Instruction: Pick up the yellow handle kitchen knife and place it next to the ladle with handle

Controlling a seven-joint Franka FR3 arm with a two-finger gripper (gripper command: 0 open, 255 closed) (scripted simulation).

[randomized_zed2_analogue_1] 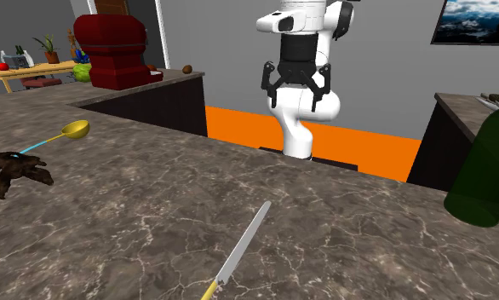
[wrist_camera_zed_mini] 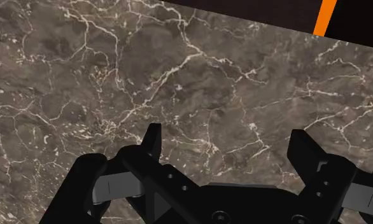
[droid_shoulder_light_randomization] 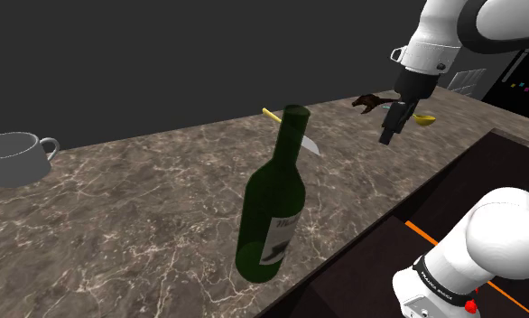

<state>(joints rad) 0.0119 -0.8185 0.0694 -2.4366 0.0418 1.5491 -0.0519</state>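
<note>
- Kitchen knife (randomized_zed2_analogue_1: pixel 246 241) lies flat on the marble-patterned counter (randomized_zed2_analogue_1: pixel 146 200) at the front of the second exterior view, yellow handle toward the near edge, blade aimed at the robot; nothing touches it, so it is not yet picked up.
- Dark green bottle (randomized_zed2_analogue_1: pixel 486 162) stands off to that view's right; in the shoulder view it rises in front of the knife, a likely obstacle to steer around.
- A gnarled dark brown object (randomized_zed2_analogue_1: pixel 14 173) sits at the second exterior view's left, with the ladle (randomized_zed2_analogue_1: pixel 75 129), yellow bowl and pale blue handle, just beyond it; both lie well apart from the knife, so a carry across the counter looks necessary.
- The gripper (wrist_camera_zed_mini: pixel 226 132) hangs over the counter, jaws spread wide and holding nothing, apparently readied for the grasp; bare marble lies between its fingers.
- The white arm (randomized_zed2_analogue_1: pixel 295 128) rises behind the counter; beyond it, an orange floor (randomized_zed2_analogue_1: pixel 239 128); a large red domed object stands on the counter at the left.
</note>
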